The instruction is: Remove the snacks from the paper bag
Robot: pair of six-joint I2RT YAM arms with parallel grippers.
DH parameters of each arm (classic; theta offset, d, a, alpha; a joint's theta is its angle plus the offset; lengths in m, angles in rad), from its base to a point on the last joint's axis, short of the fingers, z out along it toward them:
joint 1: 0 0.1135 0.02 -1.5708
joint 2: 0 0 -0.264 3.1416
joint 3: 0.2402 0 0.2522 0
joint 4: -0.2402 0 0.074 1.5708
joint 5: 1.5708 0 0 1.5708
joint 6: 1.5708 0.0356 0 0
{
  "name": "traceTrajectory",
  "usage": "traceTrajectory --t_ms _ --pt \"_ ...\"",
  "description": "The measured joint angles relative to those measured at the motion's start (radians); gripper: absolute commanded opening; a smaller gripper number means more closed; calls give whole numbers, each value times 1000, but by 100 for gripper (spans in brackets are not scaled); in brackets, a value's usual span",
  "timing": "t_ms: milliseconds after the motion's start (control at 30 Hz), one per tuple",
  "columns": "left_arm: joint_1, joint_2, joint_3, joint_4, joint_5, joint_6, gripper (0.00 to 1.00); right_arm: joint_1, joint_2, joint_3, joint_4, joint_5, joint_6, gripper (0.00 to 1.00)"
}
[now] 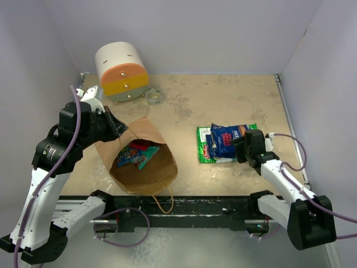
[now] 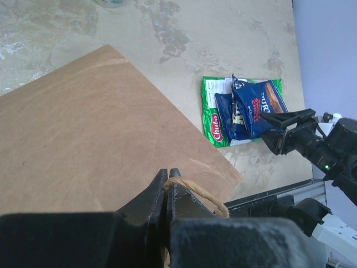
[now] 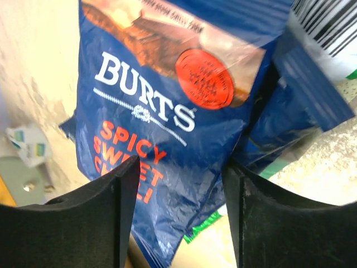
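The brown paper bag (image 1: 146, 174) lies at the left with its open mouth up toward the camera; teal, red and blue snack packets (image 1: 136, 154) show inside. My left gripper (image 1: 122, 133) is shut on the bag's twisted paper handle (image 2: 192, 190) at the far rim; in the left wrist view the gripper (image 2: 167, 174) pinches it above the bag's side (image 2: 95, 128). On the table to the right lie a green packet (image 1: 204, 149) and dark blue packets (image 1: 226, 139). My right gripper (image 1: 242, 149) is open and empty just over the blue Burts packet (image 3: 156, 100); the gripper (image 3: 178, 190) straddles the packet's lower edge.
A white, orange and yellow cylinder (image 1: 121, 71) stands at the back left, with a small tape roll (image 1: 153, 96) beside it. The bag's second handle (image 1: 163, 204) hangs over the front rail (image 1: 195, 206). White walls close the table on three sides.
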Motion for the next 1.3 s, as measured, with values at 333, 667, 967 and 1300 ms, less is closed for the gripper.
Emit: traceTrajectory --t_ms 333,667,967,1300 --pt "0 0 -8 16 0 -8 0 0 -68 195 -402 -20 -229 82" --pt "0 4 -14 25 10 -8 0 0 -116 397 -233 -342 -827 81" --pt "0 11 -14 29 23 -8 0 494 149 628 47 -549 -1332 79" --pt "0 8 -13 53 126 13 0 860 248 702 183 -648 -1846 65"
